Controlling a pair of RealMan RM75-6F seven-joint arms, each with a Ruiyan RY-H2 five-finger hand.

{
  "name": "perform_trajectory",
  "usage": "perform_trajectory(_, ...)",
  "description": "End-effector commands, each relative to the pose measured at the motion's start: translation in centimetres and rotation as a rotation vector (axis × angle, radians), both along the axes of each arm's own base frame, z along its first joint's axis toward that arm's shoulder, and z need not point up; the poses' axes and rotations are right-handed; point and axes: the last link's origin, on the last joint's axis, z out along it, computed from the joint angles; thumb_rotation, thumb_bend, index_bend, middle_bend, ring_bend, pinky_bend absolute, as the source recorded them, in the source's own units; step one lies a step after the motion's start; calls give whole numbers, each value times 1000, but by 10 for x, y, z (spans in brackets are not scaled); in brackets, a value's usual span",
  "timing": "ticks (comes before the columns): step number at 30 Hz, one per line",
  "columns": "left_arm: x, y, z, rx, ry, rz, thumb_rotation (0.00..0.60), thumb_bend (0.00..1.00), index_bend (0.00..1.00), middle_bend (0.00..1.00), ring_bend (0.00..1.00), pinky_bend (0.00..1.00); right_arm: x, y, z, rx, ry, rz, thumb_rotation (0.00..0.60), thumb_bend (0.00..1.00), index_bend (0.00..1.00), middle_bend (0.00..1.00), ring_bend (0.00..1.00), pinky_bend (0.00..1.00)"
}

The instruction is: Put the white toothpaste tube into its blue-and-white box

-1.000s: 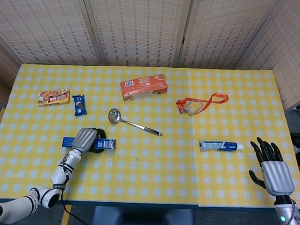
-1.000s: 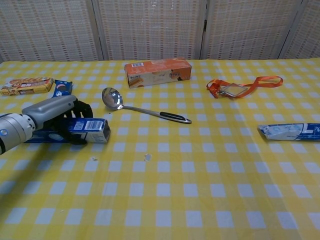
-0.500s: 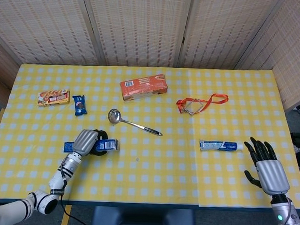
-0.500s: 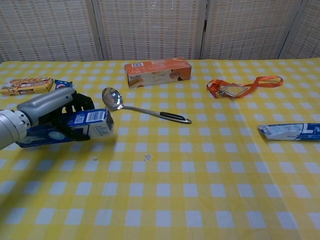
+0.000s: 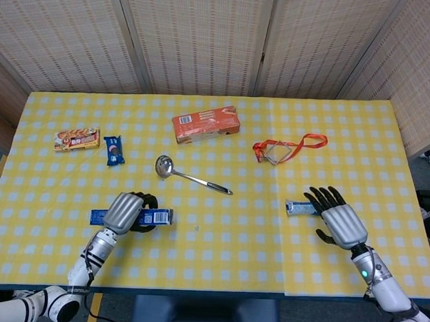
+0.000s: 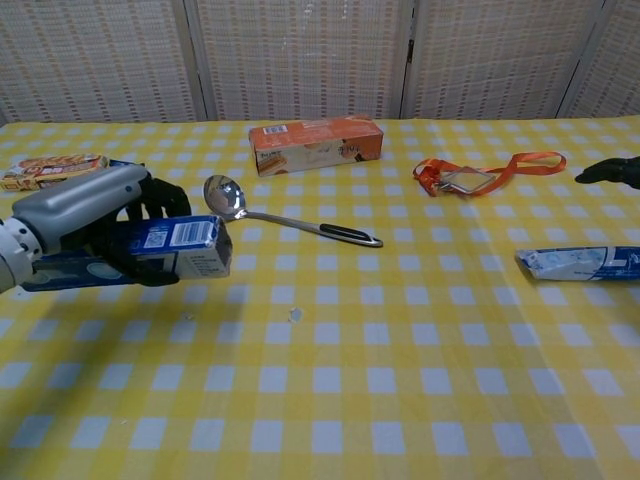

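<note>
Head view has the white toothpaste tube (image 5: 303, 207) lying flat on the yellow checked tablecloth (image 5: 218, 254), on the robot's right side, well apart from its box. The right hand (image 5: 337, 218) is over the tube's cap end with fingers spread; can't tell if it's actually touching, but nothing looks pinched. Chest view only catches its dark fingertips at the frame edge, with the tube (image 6: 580, 263) flat on the cloth.

The blue-and-white box (image 5: 150, 216) is over on the left, and the left hand (image 5: 125, 212) has its fingers wrapped around the middle. Chest view shows the box (image 6: 150, 250) held up off the cloth, end flap pointing toward the center.

So progress-wise: box is picked up, tube isn't, nothing's inserted. I'd guess the box end needs opening too.

Also around: ladle (image 5: 187, 175), orange carton (image 5: 205, 124), orange lanyard (image 5: 285, 148).
</note>
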Motion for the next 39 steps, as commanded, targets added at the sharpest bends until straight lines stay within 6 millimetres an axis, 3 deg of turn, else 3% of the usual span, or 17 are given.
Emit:
perform_trajectory(1,0,-2,5,15,7,0,600,204,594,569,530,600,4,-11,-12,18,53,13,600,335,138,114,76,0)
perform_trajectory(14,-10,0,21,44,4,27,600,205,594,570,530,599,-1,-42,-26,17,203,-49,600,334,198,157,112,0)
perform_trajectory(26,-13,4,26,50,11,25,600,210,593,573,530,598,-7,-50,-44,45,274,-65,600,335,299,216,189,0)
perform_trajectory(31,-12,5,30,60,8,18,600,209,594,574,531,598,-5,-50,-51,37,269,-64,600,335,354,248,234,164)
perform_trajectory(39,-16,5,31,59,4,27,600,209,594,578,530,597,-4,-53,-58,-12,288,-35,600,361,436,322,323,304)
